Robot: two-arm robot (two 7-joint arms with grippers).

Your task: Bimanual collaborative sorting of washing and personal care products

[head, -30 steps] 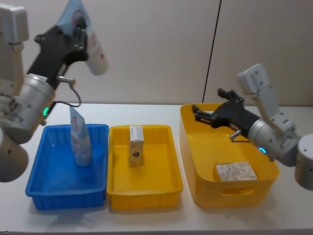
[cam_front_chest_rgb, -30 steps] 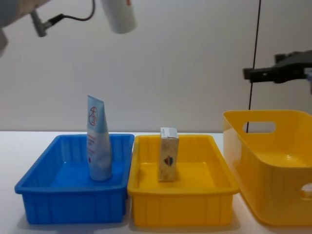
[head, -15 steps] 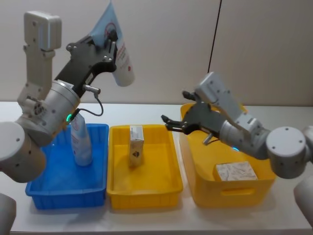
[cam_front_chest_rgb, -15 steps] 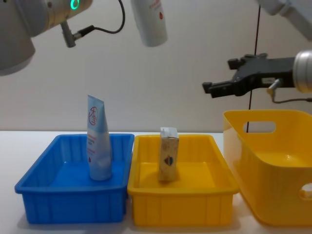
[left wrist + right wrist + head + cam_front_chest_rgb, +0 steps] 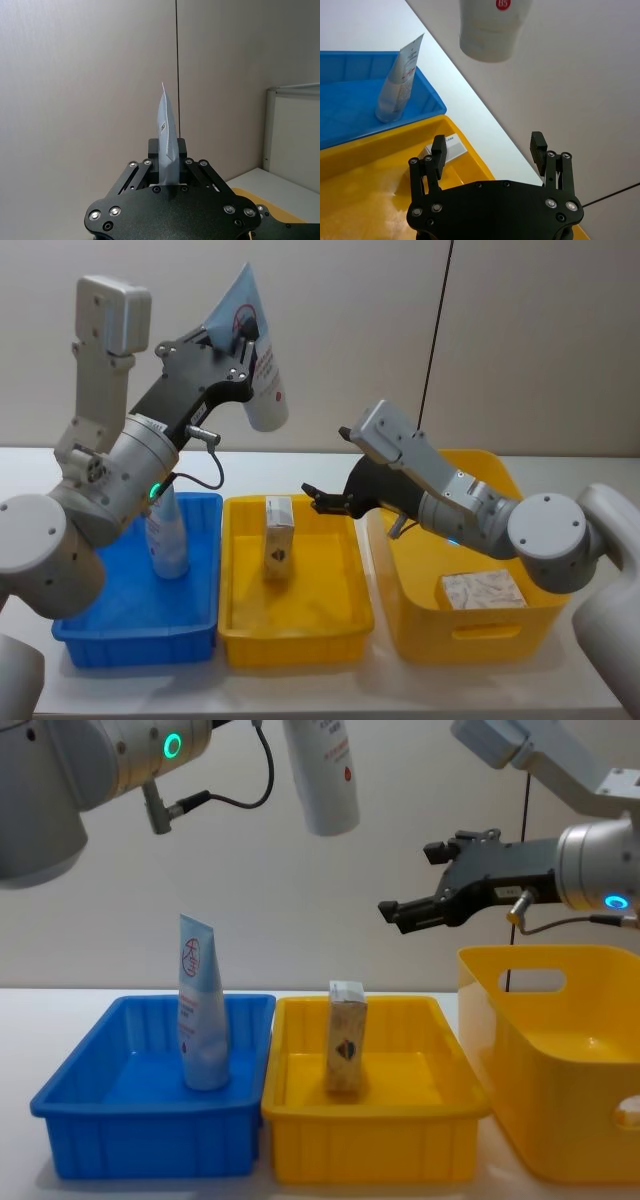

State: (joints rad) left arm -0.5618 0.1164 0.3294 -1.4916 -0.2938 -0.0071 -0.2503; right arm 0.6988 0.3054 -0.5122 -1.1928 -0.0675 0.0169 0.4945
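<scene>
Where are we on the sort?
Done: one tube stands in the blue bin, one carton in the yellow tray. In hand: left gripper holds a second tube high above the trays; right gripper, open, reaches toward it. Left: placing that tube, plus the patterned box lying in the big yellow bin, apparently unsorted.

A: Site type?

B: Robotics test lab, bench setup. Grey left arm (image 5: pixel 110 465) and right arm (image 5: pixel 470 510) reach over a bare white table (image 5: pixel 300 468). The left gripper (image 5: pixel 243 340) is clamped on a red-printed tube (image 5: pixel 268 395) held in mid-air.

A: And the room?

B: Plain beige wall panels (image 5: pixel 530 340) with one dark line between them. Office-style partition (image 5: pixel 295 135) to one side. Blue bin (image 5: pixel 90 640), yellow tray (image 5: pixel 295 625) and yellow tub (image 5: pixel 420 635) stand in a row like a staged trial.
</scene>
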